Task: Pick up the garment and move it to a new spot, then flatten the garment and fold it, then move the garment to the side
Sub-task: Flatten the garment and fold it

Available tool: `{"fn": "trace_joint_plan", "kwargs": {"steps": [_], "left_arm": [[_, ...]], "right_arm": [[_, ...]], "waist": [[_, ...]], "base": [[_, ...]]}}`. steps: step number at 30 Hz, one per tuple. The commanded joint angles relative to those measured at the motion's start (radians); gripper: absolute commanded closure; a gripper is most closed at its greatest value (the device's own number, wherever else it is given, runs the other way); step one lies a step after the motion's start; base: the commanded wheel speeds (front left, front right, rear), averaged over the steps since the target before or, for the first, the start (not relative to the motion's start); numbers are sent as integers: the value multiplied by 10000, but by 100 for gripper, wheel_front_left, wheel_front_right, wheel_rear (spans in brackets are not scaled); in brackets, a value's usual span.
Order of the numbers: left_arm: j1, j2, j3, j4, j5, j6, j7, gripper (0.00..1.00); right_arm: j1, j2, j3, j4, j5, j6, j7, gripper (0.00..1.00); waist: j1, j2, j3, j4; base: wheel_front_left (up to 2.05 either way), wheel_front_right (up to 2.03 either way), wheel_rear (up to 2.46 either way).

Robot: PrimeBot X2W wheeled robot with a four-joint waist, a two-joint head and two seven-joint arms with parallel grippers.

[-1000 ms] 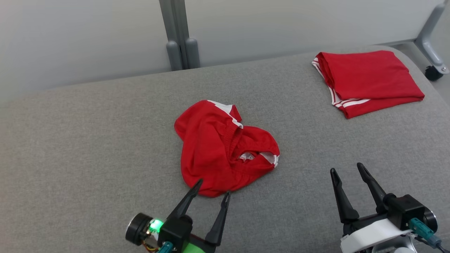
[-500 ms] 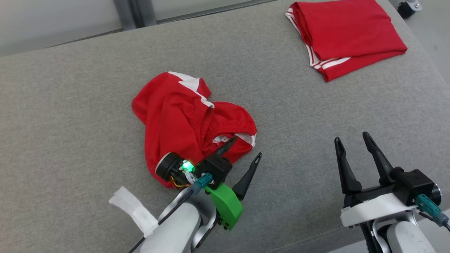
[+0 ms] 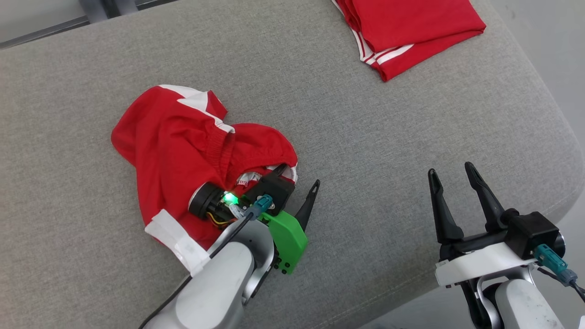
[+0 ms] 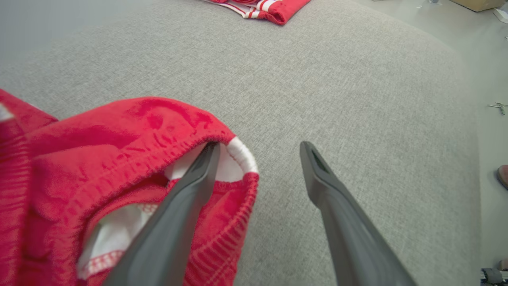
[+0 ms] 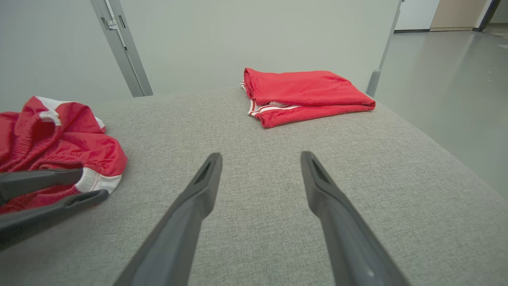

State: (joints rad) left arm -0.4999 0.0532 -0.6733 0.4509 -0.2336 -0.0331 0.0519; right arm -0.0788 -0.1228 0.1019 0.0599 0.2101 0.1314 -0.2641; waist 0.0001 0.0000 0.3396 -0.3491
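Two red garments lie on the grey cushion (image 3: 374,146). The crumpled garment (image 3: 173,146) sits in a heap left of the cushion's middle in the head view. It is red with white trim, and its elastic waistband (image 4: 238,153) gapes toward the robot so that a white lining shows inside. The folded garment (image 3: 411,27) rests well apart from it at the far right corner, a neat stack with white stripes along one edge.

The left gripper (image 3: 298,176) is down at the near right edge of the crumpled garment, its jaws spread wide with nothing pinched between them. In the left wrist view one finger (image 4: 186,198) reaches into the waistband's opening, its tip just under the red hem (whether it presses the cloth cannot be told). The other finger (image 4: 337,206) lies over bare cushion just beside the band's white corner.

The right gripper (image 3: 450,170) hovers above bare cushion near the front right edge, well apart from both garments, jaws wide and empty. Its wrist view looks across the cushion toward the folded garment, with the left gripper's two fingers low at the left against the heap.
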Motion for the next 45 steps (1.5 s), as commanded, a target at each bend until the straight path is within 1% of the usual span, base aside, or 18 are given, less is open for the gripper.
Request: {"fn": "trace_joint_plan", "kwargs": {"steps": [1,2,3,4,5,9,15,18,20,25,28,30,33,36,40,42,45], "left_arm": [[-172,113,90,-69,42,113,-20,0],[-180,156,87,-92,70,148,15,15],[-186,191,81,-122,88,169,43,55],[-197,220,112,-185,98,222,2,84],[-202,255,113,-211,113,248,14,100],[-266,344,148,-473,48,290,-6,100],[-949,286,280,-1440,-595,-278,405,100],[-1732,218,509,-2223,-1160,-544,880,100],[-2354,207,711,-2795,-1385,-632,1234,100],[-3701,524,1272,-4175,-1822,-713,2038,100],[-3783,749,1655,-4994,-2218,-602,2621,100],[-3413,969,1867,-5442,-2503,-473,2936,100],[-2370,1269,2045,-5989,-3038,-281,3318,100],[-776,1644,2210,-6395,-3598,-37,3479,100],[1341,2076,2562,-6406,-3904,292,2915,100],[2236,2142,2785,-6300,-4068,428,2449,100],[3238,2273,3095,-5983,-4191,488,1693,100]], "right_arm": [[-132,39,13,22,18,-17,2,0],[-145,54,16,28,20,-17,2,0],[-151,69,17,33,25,-17,2,0],[-160,84,13,36,34,-17,2,0],[-167,90,14,43,37,-17,2,0],[-192,131,13,68,38,-17,2,0],[-202,206,-18,102,17,-17,2,0],[-123,186,-80,100,-31,-17,2,0],[-31,132,-108,92,-52,-15,2,0],[107,18,-134,45,-81,-17,2,0],[173,-72,-166,-5,-89,-15,2,0],[203,-125,-166,-37,-88,-17,2,0],[207,-211,-126,-67,-43,-17,2,0],[153,-332,-144,-91,43,-17,2,0],[133,-507,-150,-129,104,-17,2,0],[135,-609,-137,-136,191,-17,2,0],[137,-793,-50,-125,453,-17,2,0]], "waist": [[-1,0,100,-100],[-1,0,109,-116],[-1,0,111,-126],[-1,0,111,-135],[-1,0,109,-141],[-1,0,74,-162],[-1,0,-157,-153],[-1,0,-367,-57],[-1,0,-518,43],[-1,0,-805,322],[-1,0,-913,574],[-1,0,-924,762],[-1,0,-885,996],[-1,0,-801,1241],[-1,0,-706,1572],[-1,0,-673,1736],[-1,0,-647,2008]], "base": [[0,0,0],[0,0,0],[0,0,0],[0,0,0],[0,0,0],[0,0,0],[0,0,0],[0,0,0],[0,0,0],[0,0,0],[0,0,0],[0,0,0],[0,0,0],[0,0,0],[0,0,0],[0,0,0],[0,0,0]]}}
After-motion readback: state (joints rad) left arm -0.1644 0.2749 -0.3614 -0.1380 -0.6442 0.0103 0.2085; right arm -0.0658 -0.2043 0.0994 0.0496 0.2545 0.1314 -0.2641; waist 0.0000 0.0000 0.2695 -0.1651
